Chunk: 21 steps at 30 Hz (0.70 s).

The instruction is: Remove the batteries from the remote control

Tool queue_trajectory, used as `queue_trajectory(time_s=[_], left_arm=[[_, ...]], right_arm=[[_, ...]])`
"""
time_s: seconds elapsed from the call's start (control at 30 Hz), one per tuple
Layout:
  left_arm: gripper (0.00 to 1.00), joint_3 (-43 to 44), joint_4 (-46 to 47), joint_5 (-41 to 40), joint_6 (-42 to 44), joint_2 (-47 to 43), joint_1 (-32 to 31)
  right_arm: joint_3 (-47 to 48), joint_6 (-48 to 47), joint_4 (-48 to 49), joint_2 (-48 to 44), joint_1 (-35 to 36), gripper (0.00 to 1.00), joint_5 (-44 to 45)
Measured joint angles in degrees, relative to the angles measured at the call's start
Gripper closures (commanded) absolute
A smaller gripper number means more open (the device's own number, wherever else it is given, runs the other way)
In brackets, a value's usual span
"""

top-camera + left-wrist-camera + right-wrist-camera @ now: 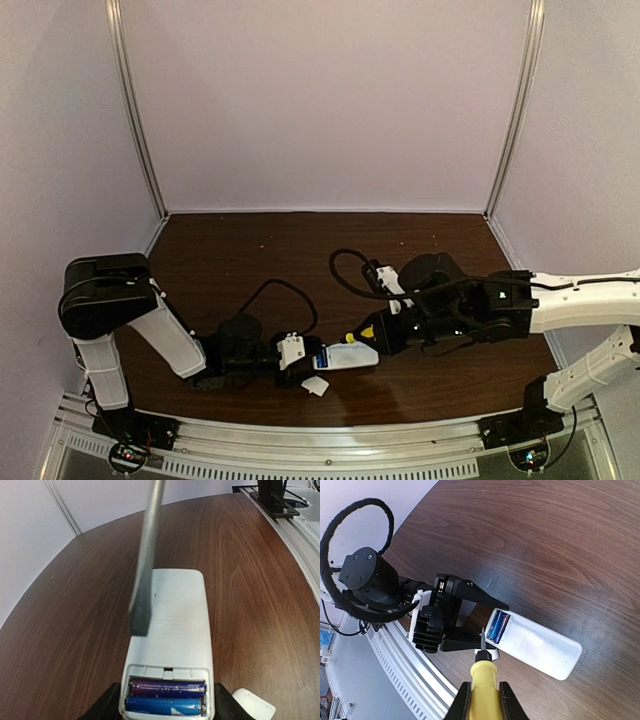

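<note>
Item: remote control (345, 356), with my two claws.

Position: it lies flat on the desk (250, 260) near the front edge. My left claw (167, 711) pinches its battery end, one finger on each long side. My right claw (485, 702) is pressed together on the yellow handle of a screwdriver (484, 680). The blade sits close by the open bay; I cannot tell whether it touches.

Contents: batteries (167, 696), two, side by side in the uncovered bay, one purple and one blue.

Room: a metal rail (300, 440) lies just beyond the front edge. A broad stretch of open desk runs toward the back wall. A small white cover piece (316, 385) lies just beside the remote.

Materials: smooth white plastic bar with rounded corners; dark wood-grain desk; grey flat steel blade.
</note>
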Motion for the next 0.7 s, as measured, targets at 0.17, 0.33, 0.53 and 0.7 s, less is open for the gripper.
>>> queue_trajectory(time_s=[0.17, 0.33, 0.53, 0.7], left_arm=[[0.76, 0.0, 0.9, 0.0, 0.0, 0.4, 0.0], [0.76, 0.0, 1.4, -0.1, 0.0, 0.4, 0.0], [0.76, 0.0, 1.9, -0.3, 0.0, 0.4, 0.0], [0.76, 0.0, 2.1, -0.5, 0.0, 0.4, 0.0]], right_arm=[[-0.1, 1.0, 1.2, 1.8, 0.6, 1.00, 0.6], [-0.1, 2.0, 1.8, 4.1, 0.7, 1.00, 1.9], [0.2, 3.1, 1.3, 7.2, 1.0, 1.00, 4.6], [1.1, 3.5, 0.8, 8.2, 1.0, 1.00, 6.4]])
